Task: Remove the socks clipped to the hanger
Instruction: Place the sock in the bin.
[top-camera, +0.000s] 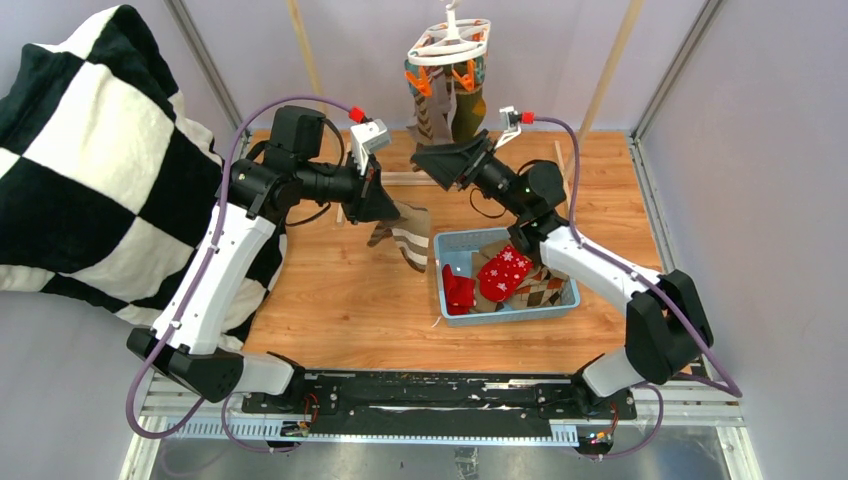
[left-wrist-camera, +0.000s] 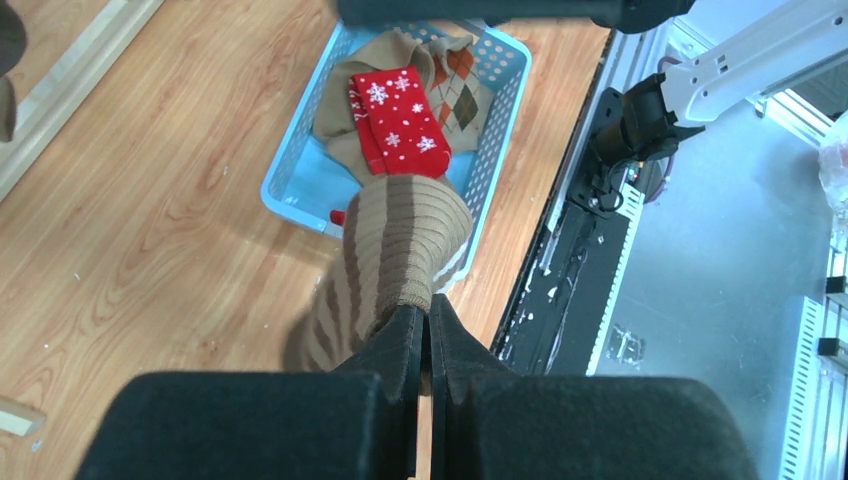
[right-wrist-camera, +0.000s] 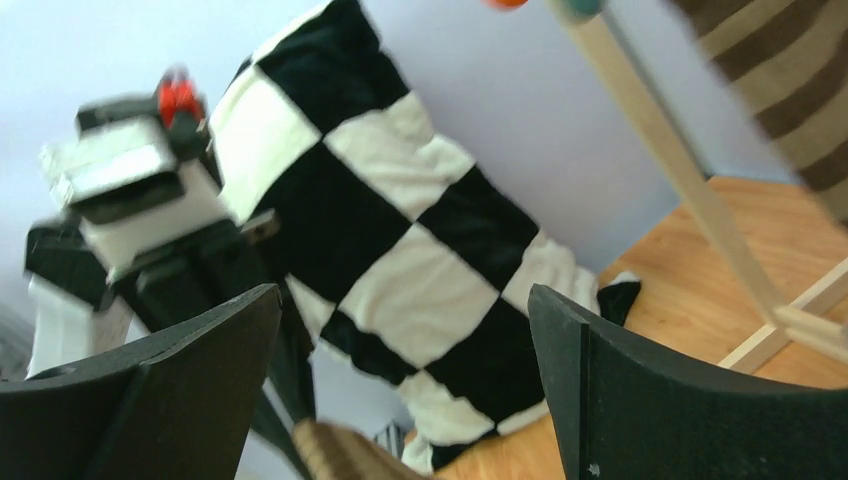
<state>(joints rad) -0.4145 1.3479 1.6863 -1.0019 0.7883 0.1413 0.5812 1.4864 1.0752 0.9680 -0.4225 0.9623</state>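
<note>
The white hanger (top-camera: 450, 45) hangs at the back with orange clothespins. A taupe striped sock (top-camera: 432, 112) and an olive sock (top-camera: 468, 108) are clipped to it. My left gripper (top-camera: 385, 207) is shut on a taupe-brown striped sock (top-camera: 407, 238), held above the table left of the blue basket (top-camera: 570, 296). In the left wrist view the gripper (left-wrist-camera: 427, 312) pinches that sock (left-wrist-camera: 400, 235) by its cuff. My right gripper (top-camera: 437, 165) is open and empty just below the hanging socks; in the right wrist view it (right-wrist-camera: 405, 310) frames the blanket, and a striped sock (right-wrist-camera: 780, 70) shows at the top right.
The basket (left-wrist-camera: 290, 170) holds red snowflake socks (left-wrist-camera: 400, 120) and an argyle sock (left-wrist-camera: 460, 90). A black-and-white checkered blanket (top-camera: 90, 150) fills the left side. The wooden rack's posts (right-wrist-camera: 680, 170) and base rail (top-camera: 400, 178) stand behind the arms.
</note>
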